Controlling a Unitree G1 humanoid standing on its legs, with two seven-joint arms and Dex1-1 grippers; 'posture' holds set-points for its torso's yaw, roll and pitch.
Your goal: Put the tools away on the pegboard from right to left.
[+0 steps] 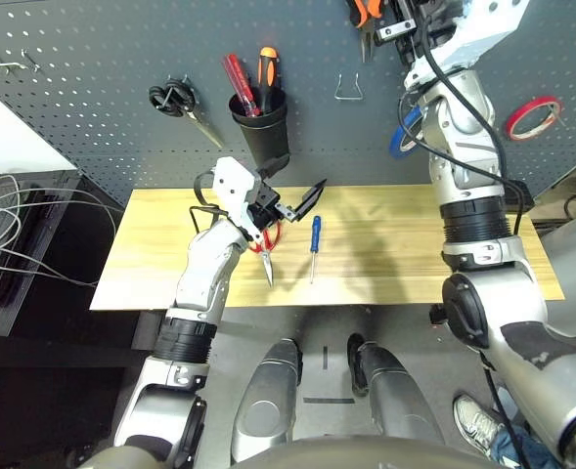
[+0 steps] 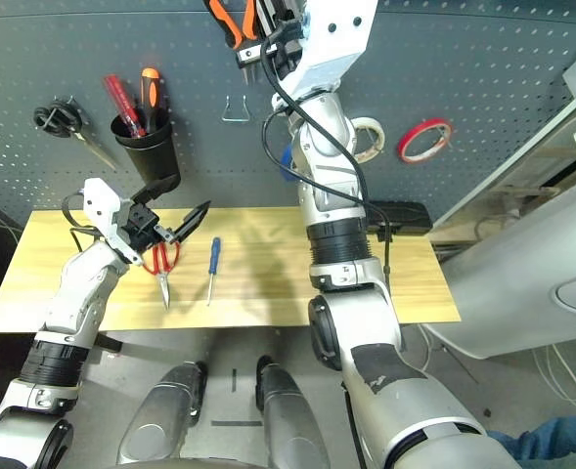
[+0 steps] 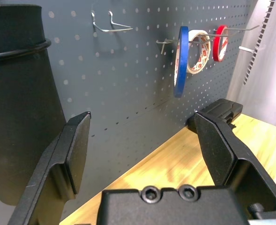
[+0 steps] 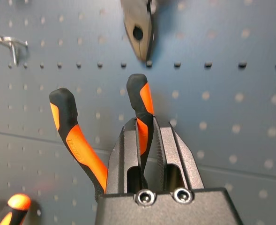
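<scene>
Pegboard [image 1: 92, 88] already has the blue tape ring [image 3: 180, 61] hung on a hook. Pliers [image 4: 88, 140] are up against the board high above the bench [image 1: 385, 244], right hand [image 4: 147, 140] clenched on one orange-and-black handle, so not hung yet I'd say. Left hand [image 3: 142, 150] is released, hovering. Scissors [image 1: 269, 246] and screwdriver [image 1: 315, 246] still lie on the bench. There's lettering on the pliers handle, too small to read.
</scene>
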